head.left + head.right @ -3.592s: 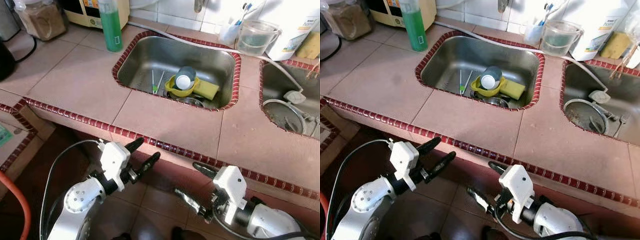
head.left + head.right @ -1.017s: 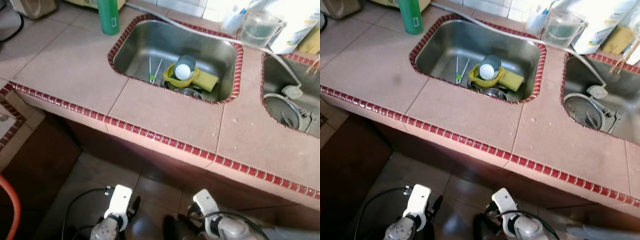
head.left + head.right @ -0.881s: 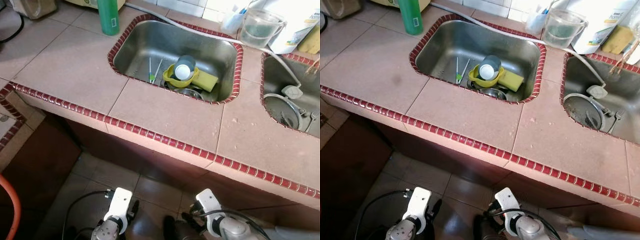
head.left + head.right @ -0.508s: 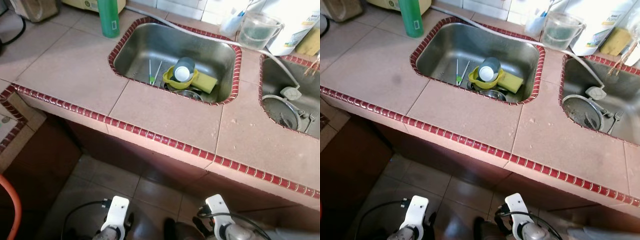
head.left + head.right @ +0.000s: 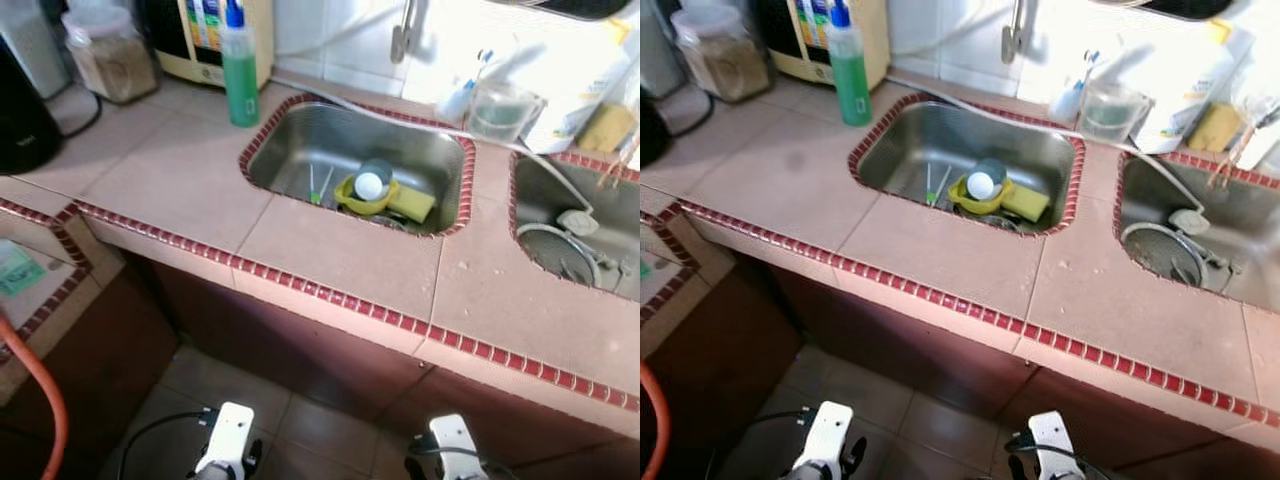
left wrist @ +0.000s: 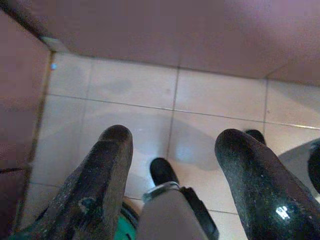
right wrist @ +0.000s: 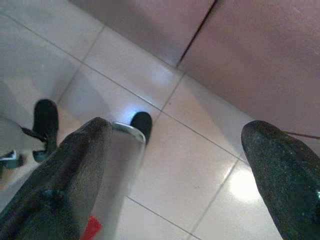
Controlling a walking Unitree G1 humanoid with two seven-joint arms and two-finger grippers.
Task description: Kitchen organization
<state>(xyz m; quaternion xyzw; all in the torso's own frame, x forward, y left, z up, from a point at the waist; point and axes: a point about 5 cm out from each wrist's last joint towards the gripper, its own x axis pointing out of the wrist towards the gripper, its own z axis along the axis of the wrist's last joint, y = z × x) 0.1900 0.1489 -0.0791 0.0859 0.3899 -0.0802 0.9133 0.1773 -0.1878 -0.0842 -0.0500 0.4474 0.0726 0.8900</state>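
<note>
Steel sink (image 5: 300, 150) held a yellow bowl (image 5: 362, 197) with a cup; left gripper (image 6: 172, 165) and right gripper (image 7: 175, 165) hung spread, empty.

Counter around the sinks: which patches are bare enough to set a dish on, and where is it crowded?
Bare: the wide tiles left of the left sink, below the green bottle, and the strip between that sink and the red edge trim; also the tiles in front of the right sink. Crowded: the back wall by the clear jug, and the left sink, around the yellow bowl.
</note>
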